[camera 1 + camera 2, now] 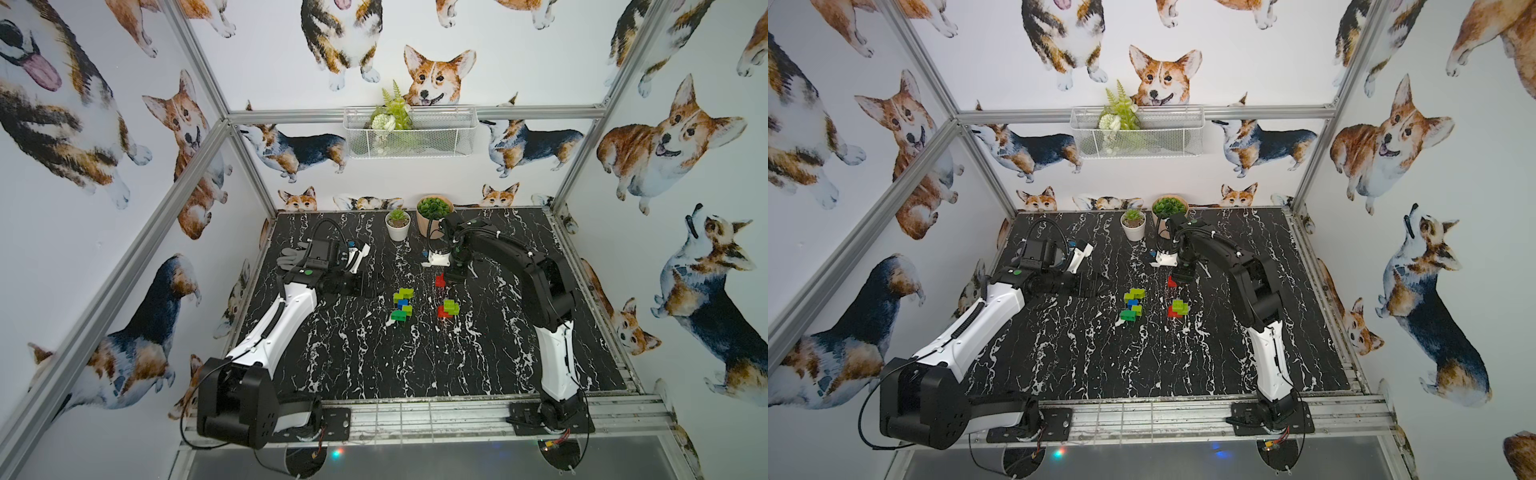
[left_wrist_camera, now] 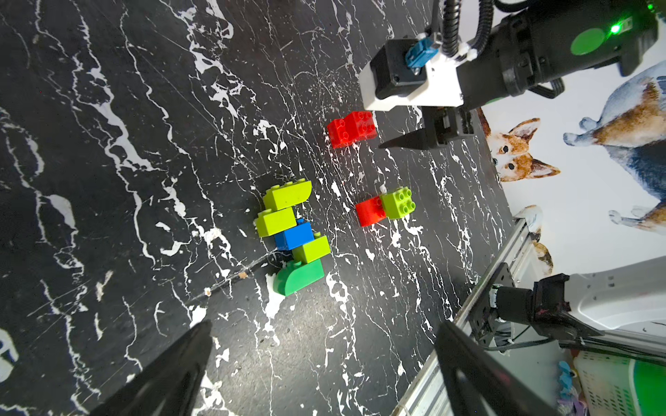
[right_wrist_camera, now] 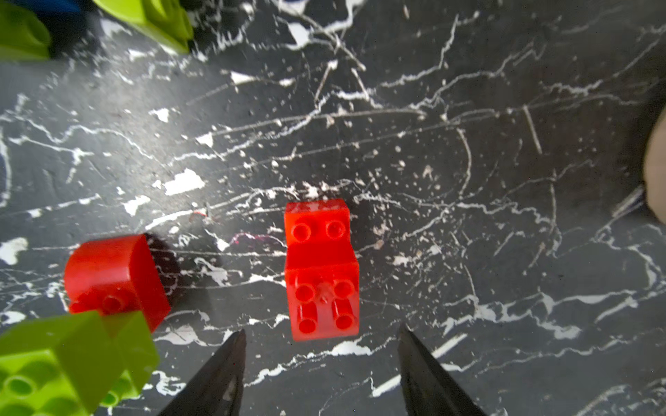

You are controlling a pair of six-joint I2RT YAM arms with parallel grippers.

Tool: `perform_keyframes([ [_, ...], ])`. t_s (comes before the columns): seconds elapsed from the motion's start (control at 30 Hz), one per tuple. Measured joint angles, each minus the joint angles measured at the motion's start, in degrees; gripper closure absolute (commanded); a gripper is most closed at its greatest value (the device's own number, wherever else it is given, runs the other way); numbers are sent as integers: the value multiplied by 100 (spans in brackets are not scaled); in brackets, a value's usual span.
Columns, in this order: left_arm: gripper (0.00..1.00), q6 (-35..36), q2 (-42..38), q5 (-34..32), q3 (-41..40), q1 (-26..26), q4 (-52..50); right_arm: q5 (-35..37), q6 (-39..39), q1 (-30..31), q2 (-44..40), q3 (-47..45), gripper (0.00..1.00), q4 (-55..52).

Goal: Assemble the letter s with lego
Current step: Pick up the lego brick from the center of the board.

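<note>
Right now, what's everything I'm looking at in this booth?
Lego chain: five, three lime, one blue, one dark green, mid-table.
Red lego pair: two, red, stacked, by right tool.
Lego clump: three, one red, two lime, near red pair.
White pot: one, white, small plant, far edge.
Tan pot: one, tan, bigger plant, beside it.
Wire basket: one, white, back wall, greenery inside.
Table: one, black marble.
Left tool: one, black, open, empty.
Right tool: one, black, open, empty.

left arm [image 1: 286, 311]: extended, left jaws wide | right arm [image 1: 544, 278]: bent down, right jaws parted, empty
</note>
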Motion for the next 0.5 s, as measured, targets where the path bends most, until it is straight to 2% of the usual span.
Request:
perform_keyframes([
  [0.17, 0, -33, 50, -4, 7, -37, 31, -442, 332, -96, -114, -160, 30, 435],
  [0.5, 0, -52, 109, -26, 61, -101, 28, -603, 890, -221, -125, -466, 30, 1106],
])
